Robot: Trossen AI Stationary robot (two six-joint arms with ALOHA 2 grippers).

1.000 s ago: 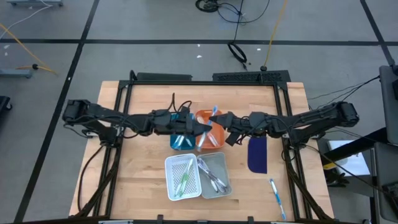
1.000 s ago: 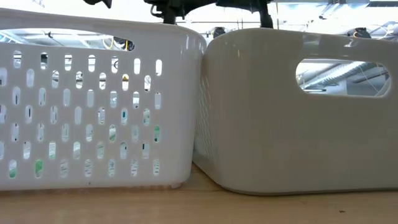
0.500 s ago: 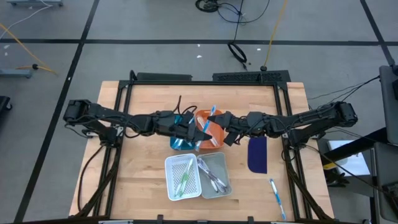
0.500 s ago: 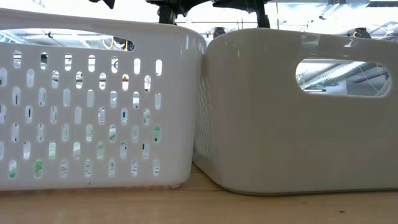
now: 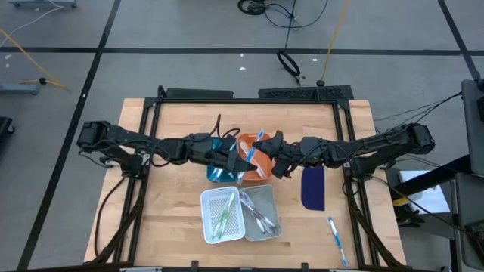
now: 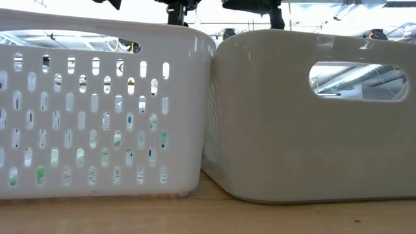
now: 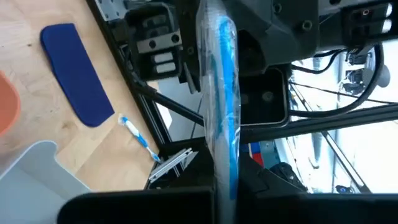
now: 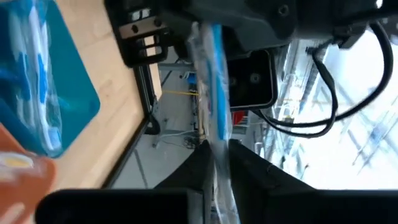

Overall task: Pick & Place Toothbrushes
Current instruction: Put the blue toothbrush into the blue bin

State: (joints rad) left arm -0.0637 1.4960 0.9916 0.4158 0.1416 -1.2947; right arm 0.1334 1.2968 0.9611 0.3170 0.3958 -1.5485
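Observation:
One toothbrush (image 5: 255,146), blue and white in a clear wrapper, hangs in the air over the orange tray (image 5: 257,165), between my two grippers. My left gripper (image 5: 240,156) reaches in from the left over the blue tray (image 5: 218,172) and is shut on it. My right gripper (image 5: 267,149) comes from the right and also has it between its fingers. Several toothbrushes lie in the blue tray (image 8: 37,93). Another blue toothbrush (image 5: 336,240) lies on the table near the front right. My left gripper pinches the wrapped toothbrush (image 7: 225,168) between its two fingers, which lie across it. The long body (image 7: 217,68) sticks out past the fingers, clear of the trays. My right gripper has the same toothbrush (image 8: 219,158) pinched between its two fingers, across its length. The rest (image 8: 208,68) reaches out beyond them, lifted clear.
A white perforated basket (image 5: 221,215) and a grey basket (image 5: 262,211) stand side by side near the front, with toothbrushes in them; in the low view they (image 6: 97,110) (image 6: 312,117) fill the picture. A dark blue oblong pad (image 5: 312,187) lies at the right.
My left gripper has moved a little toward the front and has shut on the toothbrush that the right gripper holds up over the orange tray. The toothbrush has tipped slightly toward the left gripper.

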